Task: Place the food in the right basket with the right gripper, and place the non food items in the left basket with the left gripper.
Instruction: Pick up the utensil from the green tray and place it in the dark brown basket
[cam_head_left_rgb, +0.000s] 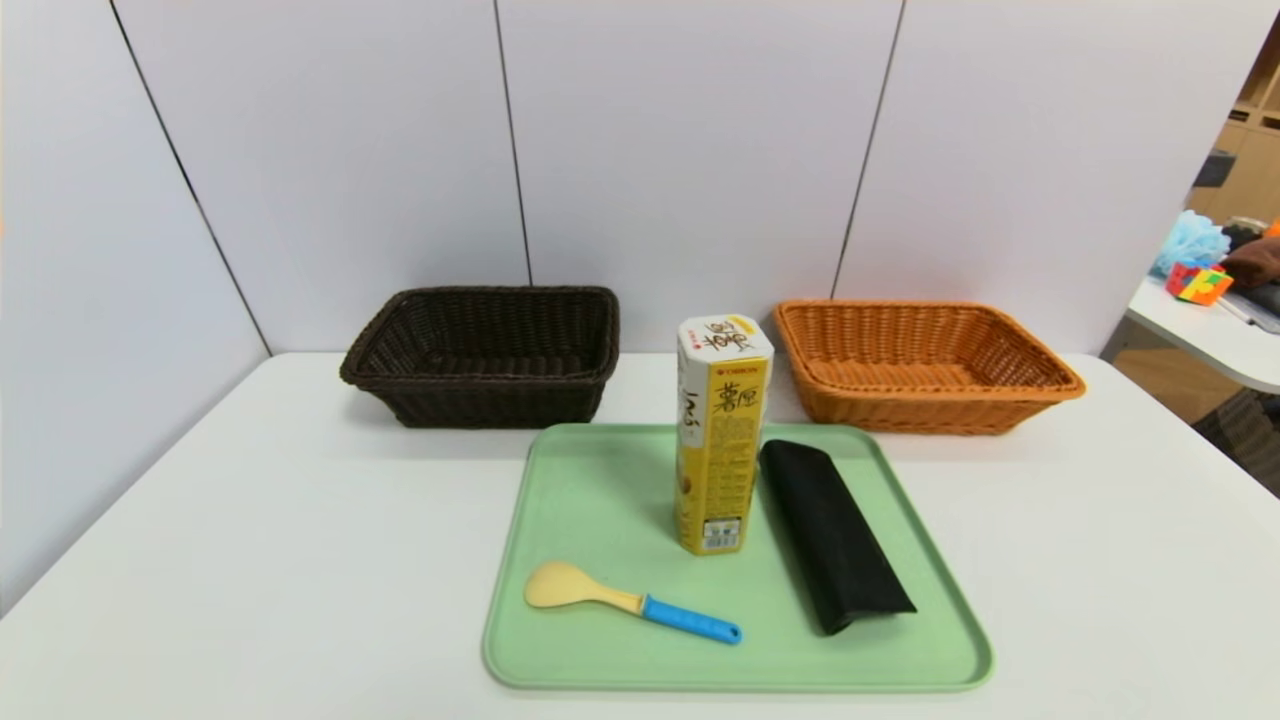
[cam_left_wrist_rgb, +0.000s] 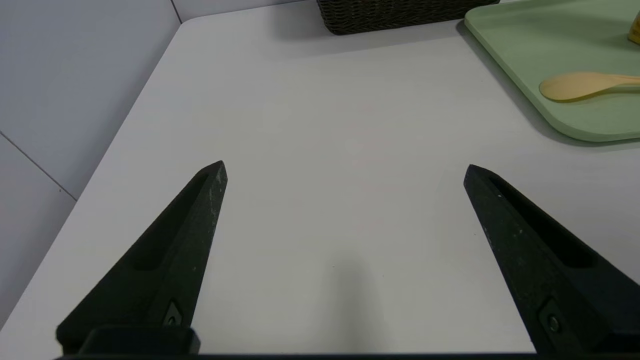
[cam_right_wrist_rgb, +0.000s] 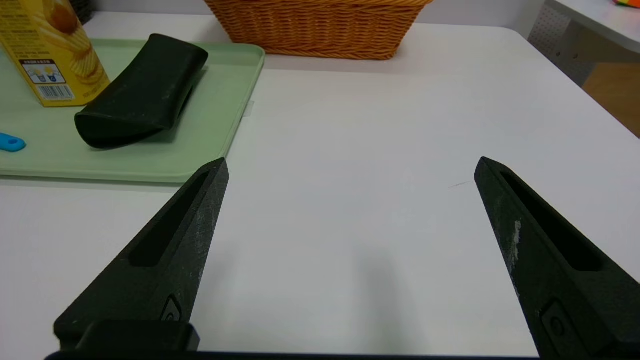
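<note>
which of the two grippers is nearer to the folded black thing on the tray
Right. The right gripper hangs open over the table just off the side of the tray where the black item lies; the left gripper is off the opposite side, beyond the spoon.

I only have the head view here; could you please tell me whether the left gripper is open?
Observer: Yes, the left gripper stands wide open over the white table, with nothing between its fingers.
Operator: Thank you, and how is the right gripper placed?
Observer: The right gripper is also wide open and empty, over the table beside the green tray.
Operator: Could you also describe the near end of the black item?
Observer: In the right wrist view, the black item shows a folded end with a hollow inside.
</note>
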